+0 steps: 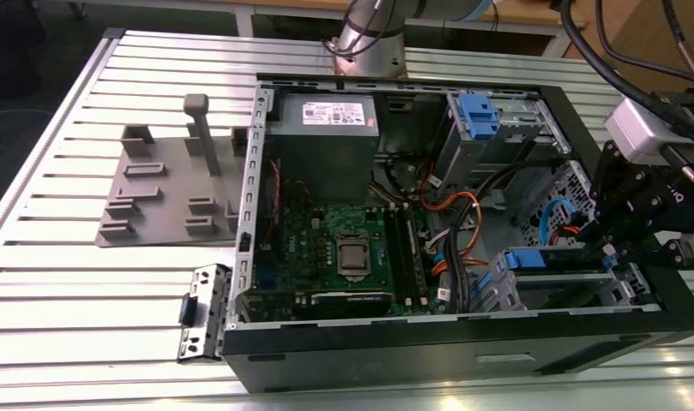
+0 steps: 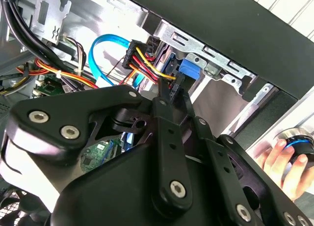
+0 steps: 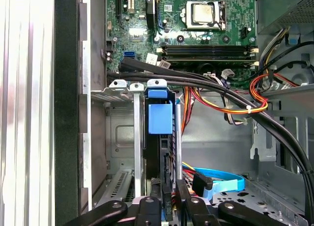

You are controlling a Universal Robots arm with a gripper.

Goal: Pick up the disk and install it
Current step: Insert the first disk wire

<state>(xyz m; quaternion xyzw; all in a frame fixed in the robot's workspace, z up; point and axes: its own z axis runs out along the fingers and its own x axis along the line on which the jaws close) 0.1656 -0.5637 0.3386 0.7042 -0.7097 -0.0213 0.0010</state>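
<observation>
The disk (image 3: 160, 119) stands on edge in a slot of the grey metal drive cage (image 3: 120, 137), its blue carrier tab facing the motherboard. In the exterior view the disk's blue carrier (image 1: 544, 257) shows in the cage at the near right corner of the open computer case (image 1: 439, 342). My black gripper (image 1: 607, 244) hangs over that corner. In the first wrist view the gripper (image 3: 169, 189) has a finger on each side of the disk's dark edge, not yet shut on it. In the second wrist view the gripper (image 2: 174, 88) ends just beside the blue carrier (image 2: 191, 69).
Bundled black, orange and blue cables (image 3: 230, 103) run close past the cage. The motherboard (image 1: 336, 248), power supply box (image 1: 322, 128) and a second cage with a blue latch (image 1: 484, 116) lie inside the case. A grey fixture (image 1: 164, 193) sits at the exterior view's left. A hand (image 2: 282, 159) rests on a blue-ringed knob (image 2: 299, 145).
</observation>
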